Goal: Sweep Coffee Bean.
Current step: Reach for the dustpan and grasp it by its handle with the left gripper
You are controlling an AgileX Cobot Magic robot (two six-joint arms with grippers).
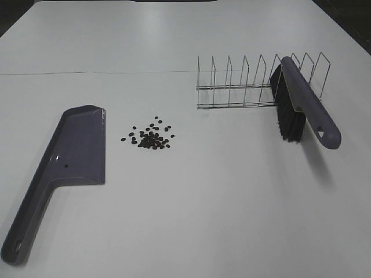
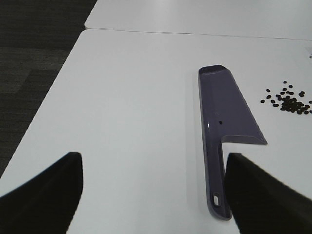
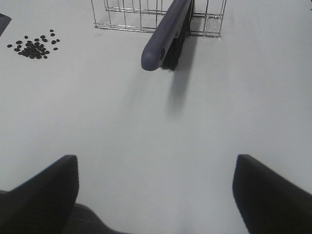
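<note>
A cluster of tiny dark coffee beans [image 1: 151,138] lies on the white table, also in the left wrist view [image 2: 288,101] and the right wrist view [image 3: 33,47]. A purple dustpan [image 1: 69,156] lies flat just left of them, its handle towards the front [image 2: 226,112]. A purple brush [image 1: 301,104] with black bristles leans in the right end of a wire rack, handle sticking out forward [image 3: 168,31]. My left gripper [image 2: 153,195] is open and empty short of the dustpan handle. My right gripper [image 3: 156,195] is open and empty, well short of the brush. Neither gripper shows in the exterior view.
The wire rack [image 1: 237,87] stands at the back right [image 3: 126,14]. A seam [image 1: 87,73] runs across the table behind the objects. The table's left edge [image 2: 58,83] borders dark carpet.
</note>
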